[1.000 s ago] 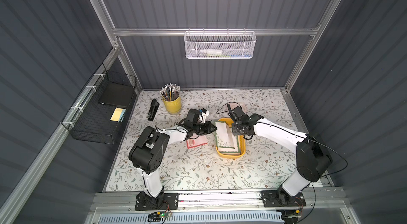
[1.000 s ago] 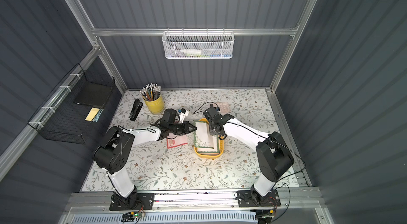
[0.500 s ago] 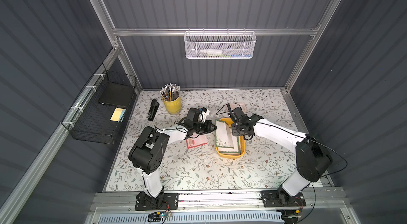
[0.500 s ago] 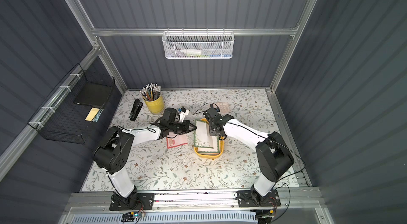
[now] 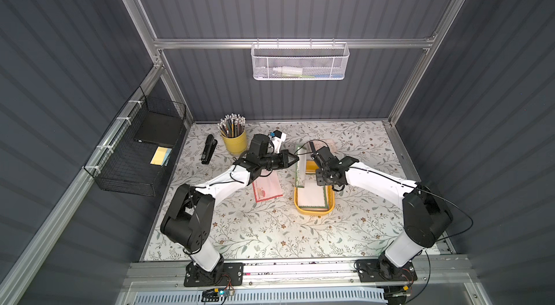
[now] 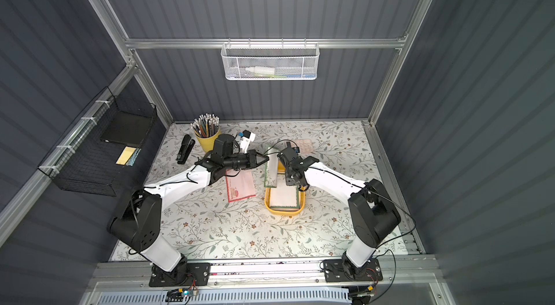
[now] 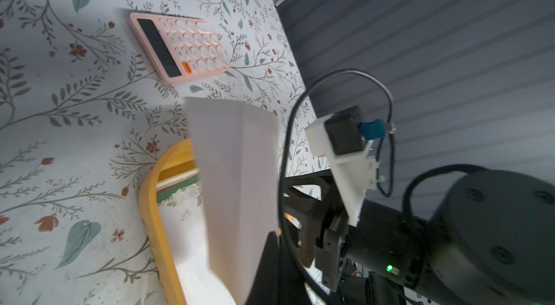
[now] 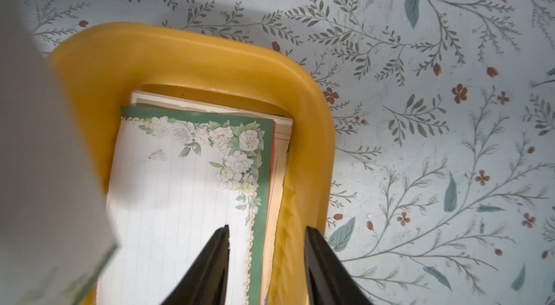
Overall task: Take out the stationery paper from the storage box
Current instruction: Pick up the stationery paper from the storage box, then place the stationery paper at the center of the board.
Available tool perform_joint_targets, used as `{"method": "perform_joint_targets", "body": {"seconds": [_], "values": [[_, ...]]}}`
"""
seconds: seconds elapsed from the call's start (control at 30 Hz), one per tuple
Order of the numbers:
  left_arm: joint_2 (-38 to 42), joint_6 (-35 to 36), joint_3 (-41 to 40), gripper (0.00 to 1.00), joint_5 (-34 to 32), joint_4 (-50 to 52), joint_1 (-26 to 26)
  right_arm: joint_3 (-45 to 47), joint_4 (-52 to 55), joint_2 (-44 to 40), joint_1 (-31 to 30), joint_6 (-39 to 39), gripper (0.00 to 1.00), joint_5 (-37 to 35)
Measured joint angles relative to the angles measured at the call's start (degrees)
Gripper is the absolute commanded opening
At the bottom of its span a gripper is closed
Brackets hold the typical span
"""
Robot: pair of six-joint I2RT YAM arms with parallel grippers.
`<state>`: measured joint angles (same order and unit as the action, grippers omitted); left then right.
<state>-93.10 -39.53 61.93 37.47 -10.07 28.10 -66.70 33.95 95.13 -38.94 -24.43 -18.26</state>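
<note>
The lifted sheet (image 5: 300, 168) of stationery paper stands on edge over the left wall of the storage box (image 5: 313, 212), pinched at its upper edge by the left gripper (image 5: 295, 159), whose jaws are closed on it. You should raise it until its lower edge clears the rim, then carry it left. Move slowly, since thin paper held by one edge is likely to swing and fold.

It is white with a green floral border, and it already bows. More sheets lie as a stack (image 8: 180, 183) in the box, with a like sheet on top. The right gripper (image 8: 265, 228) hangs half-open astride the box's right wall, so you can use it to brace the box. A red-bordered sheet (image 5: 267, 188) lies on the table (image 5: 270, 234) just left of the box, a sensible drop spot.
</note>
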Motion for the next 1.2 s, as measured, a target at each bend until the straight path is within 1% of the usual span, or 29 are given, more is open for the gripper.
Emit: {"method": "perform_joint_targets", "body": {"seconds": [0.3, 0.47, 0.57, 0.73, 0.83, 0.97, 1.07, 1.2], "values": [[9.44, 0.04, -0.02, 0.0, -2.97, 6.16, -0.11, 0.5, -0.13, 0.0, 0.0, 0.0, 0.45, -0.02], [13.29, 0.2, -1.2, 0.0, -5.05, 9.09, -1.27, 0.74, -0.35, -0.28, 0.07, -0.7, 0.46, -0.28], [15.76, 0.35, -4.66, 0.0, -5.73, 10.32, -2.86, 1.88, -1.18, -2.47, 0.33, -1.27, 0.51, -0.2], [18.36, 0.79, -11.93, 0.0, -5.88, 12.35, -6.84, 2.6, -3.89, -9.73, 0.92, -1.27, 0.57, 0.0], [19.26, 1.18, -14.01, 0.0, -5.88, 12.79, -8.61, 2.62, -6.12, -12.7, 1.31, -0.98, 0.6, 0.15], [19.5, 2.08, -15.3, 0.0, -5.81, 12.37, -8.96, 2.64, -7.98, -14.25, 1.86, -0.74, 0.63, 0.94], [19.28, 2.91, -16.44, 0.0, -5.79, 11.87, -9.07, 2.64, -8.81, -15.26, 2.38, -1.05, 0.72, 2.01], [17.94, 4.2, -17.66, 0.0, -6.05, 11.54, -9.18, 3.74, -12.55, -19.8, 3.91, -1.22, 0.74, 4.44]]}}
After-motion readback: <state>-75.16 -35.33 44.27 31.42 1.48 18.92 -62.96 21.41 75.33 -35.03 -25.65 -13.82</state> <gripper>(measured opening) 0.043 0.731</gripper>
